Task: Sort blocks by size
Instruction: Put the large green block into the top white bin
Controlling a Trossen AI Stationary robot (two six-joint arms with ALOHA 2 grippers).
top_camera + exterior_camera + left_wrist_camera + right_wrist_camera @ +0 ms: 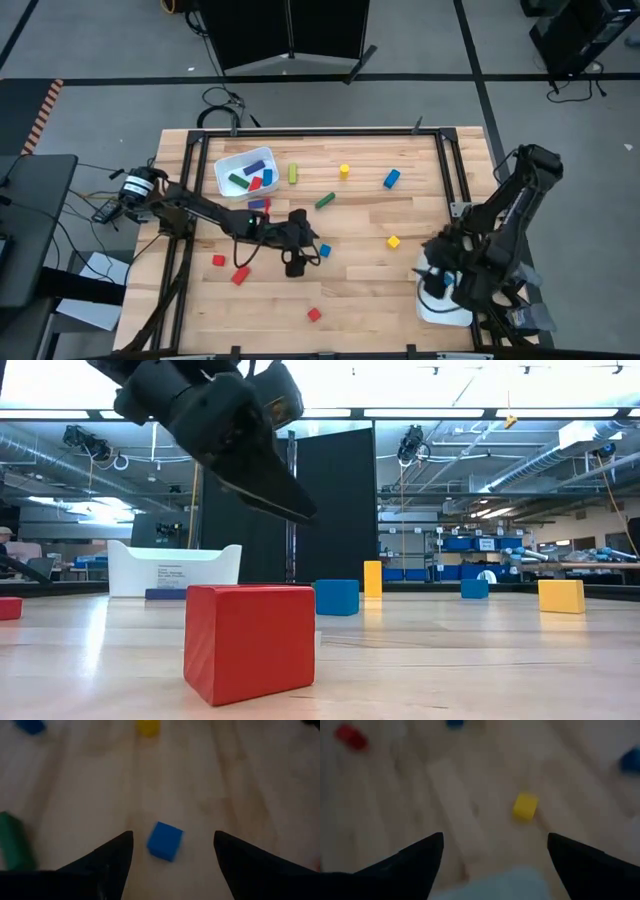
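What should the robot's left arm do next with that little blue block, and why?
Probably leave the small blue cube on the table and move the left tool to the green block near it. Its fingers are open with the cube lying between them on the table, not gripped. The right tool is moving, open, over its tray.

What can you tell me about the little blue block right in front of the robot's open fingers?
The little blue block is a short cube, plain solid blue with smooth flat faces and sharp edges. It sits flat on the bare wooden table, turned a bit askew to the planks. Nothing touches it. The left gripper hangs just above with its fingers spread wide, one on each side, not holding it. From above, it lies near the table's middle, beside the left arm's tip.
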